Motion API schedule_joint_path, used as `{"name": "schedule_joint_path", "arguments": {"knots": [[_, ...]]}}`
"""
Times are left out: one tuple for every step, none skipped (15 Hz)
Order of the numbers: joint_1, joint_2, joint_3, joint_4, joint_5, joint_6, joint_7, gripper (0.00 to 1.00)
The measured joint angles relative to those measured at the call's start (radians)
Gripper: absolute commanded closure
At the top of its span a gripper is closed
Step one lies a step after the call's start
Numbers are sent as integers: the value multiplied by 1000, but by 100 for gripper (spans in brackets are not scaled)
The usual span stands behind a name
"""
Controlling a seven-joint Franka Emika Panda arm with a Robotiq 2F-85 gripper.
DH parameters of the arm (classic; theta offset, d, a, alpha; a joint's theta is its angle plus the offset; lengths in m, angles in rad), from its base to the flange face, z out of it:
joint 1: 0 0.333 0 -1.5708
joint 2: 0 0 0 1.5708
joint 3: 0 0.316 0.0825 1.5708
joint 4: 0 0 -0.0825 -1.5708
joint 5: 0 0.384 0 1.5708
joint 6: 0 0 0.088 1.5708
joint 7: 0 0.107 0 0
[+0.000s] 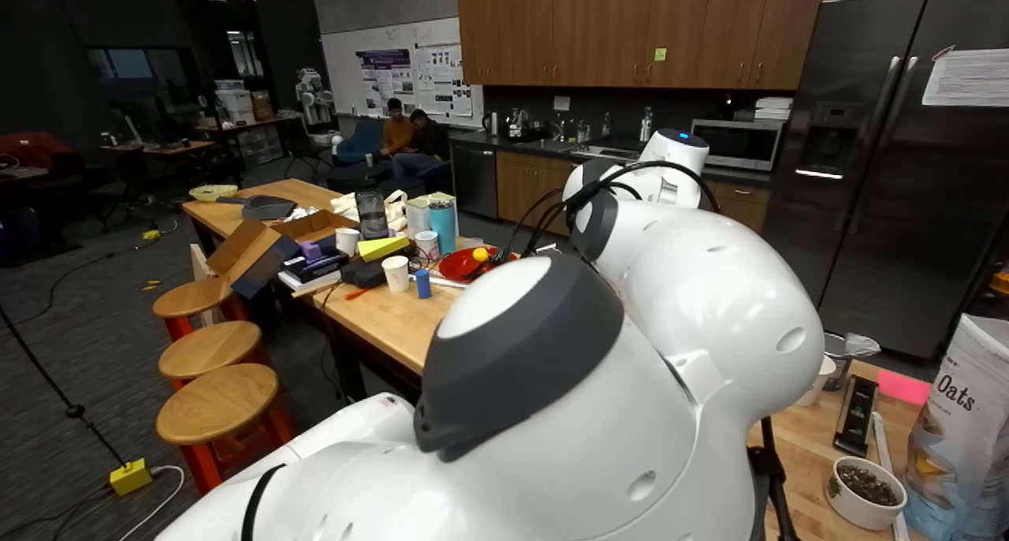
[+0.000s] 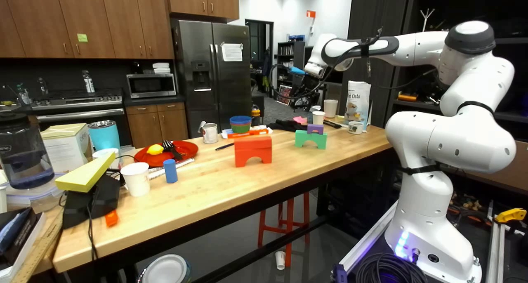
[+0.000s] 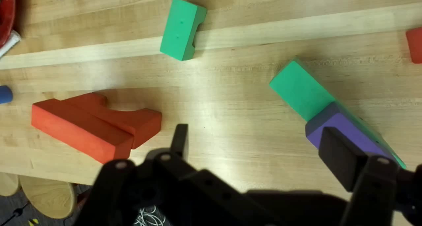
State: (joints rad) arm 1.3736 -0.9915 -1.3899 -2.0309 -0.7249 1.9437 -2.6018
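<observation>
Over the counter (image 3: 230, 84), the end effector (image 3: 262, 145) gapes wide, empty, near a purple block (image 3: 353, 133) on a green arch (image 3: 301, 91).

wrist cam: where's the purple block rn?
Right side of the wrist view: the purple block sits on the larger green arch, partly hidden by the claw.
</observation>
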Motion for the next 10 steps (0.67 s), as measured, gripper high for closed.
{"name": "schedule_joint_path", "arguments": {"knots": [[12, -23, 0, 8, -18, -21, 0, 0], [21, -45, 0, 14, -31, -35, 0, 0], [28, -62, 0, 17, -39, -43, 0, 0], [30, -73, 0, 18, -42, -46, 0, 0], [31, -80, 0, 18, -43, -47, 0, 0], [31, -82, 0, 19, -43, -47, 0, 0], [30, -83, 0, 18, -42, -47, 0, 0], [31, -83, 0, 17, -45, -48, 0, 0], [37, -84, 3, 19, -64, -56, -1, 0], [50, -89, 10, 24, -93, -78, -1, 0]]}}
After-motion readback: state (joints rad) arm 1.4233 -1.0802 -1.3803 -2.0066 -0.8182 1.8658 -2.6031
